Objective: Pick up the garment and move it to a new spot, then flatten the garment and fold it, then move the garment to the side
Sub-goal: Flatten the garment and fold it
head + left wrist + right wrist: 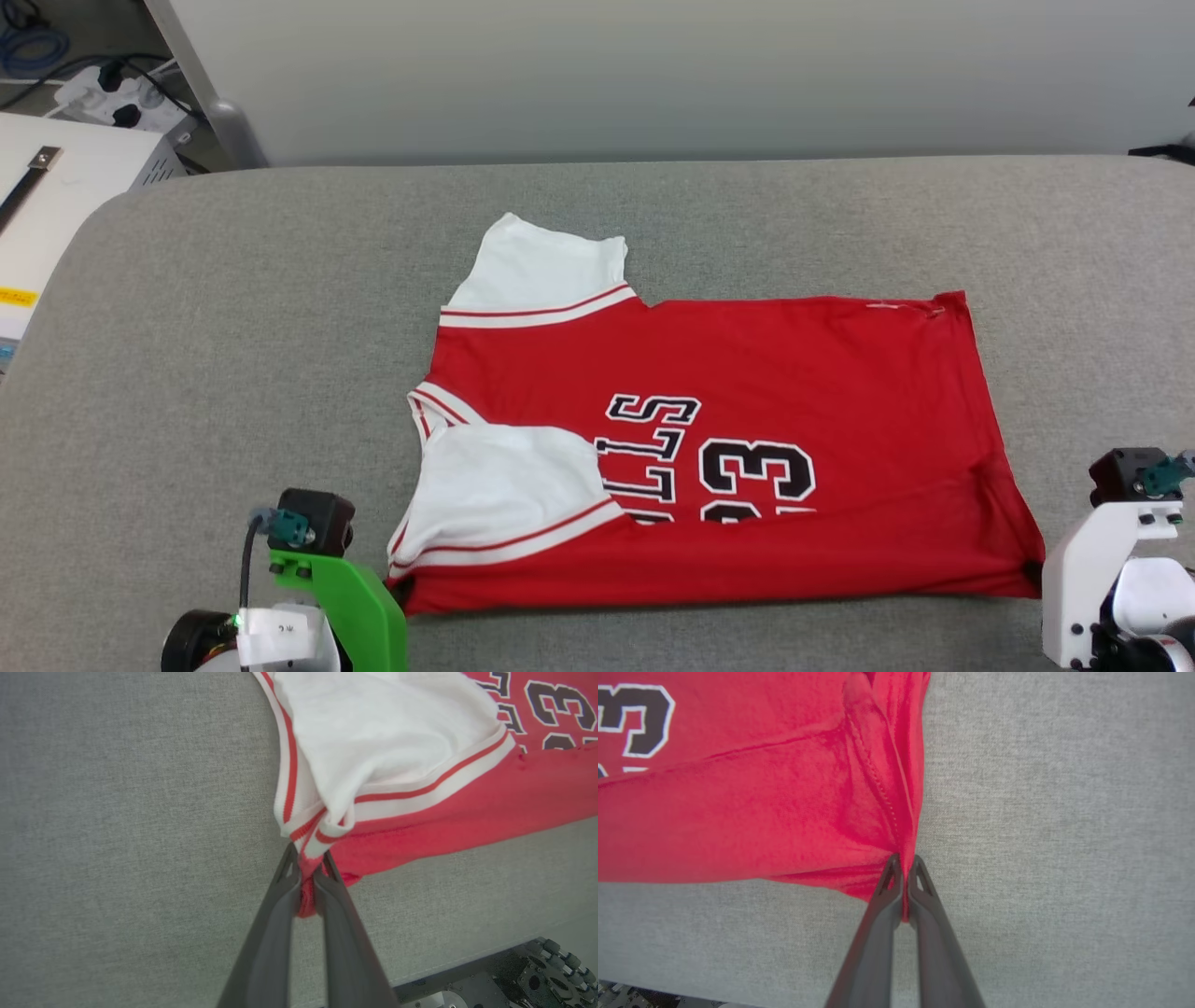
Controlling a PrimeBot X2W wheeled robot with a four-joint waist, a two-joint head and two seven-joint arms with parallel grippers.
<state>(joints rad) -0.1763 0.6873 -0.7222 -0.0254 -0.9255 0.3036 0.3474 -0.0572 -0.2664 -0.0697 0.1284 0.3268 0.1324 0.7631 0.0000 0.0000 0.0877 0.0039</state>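
1. Gripping both near corners: left gripper [308,858] fingers closed on the striped shoulder edge [322,835] of the garment [709,373], red cloth bunched between them.
2. Right gripper [906,858] closed on the hem corner [889,877]; seam [878,788] puckers toward the pinch.
3. Garment lies mid grey pad [233,327], collar [425,411] toward 9 o'clock, hem toward 3; near edge turned over the lettering [653,448], near sleeve [509,485] lying on the chest.
4. Judgement: paired pinches at 7 and 5 o'clock keep that edge taut, so the fold can go evenly toward 12.
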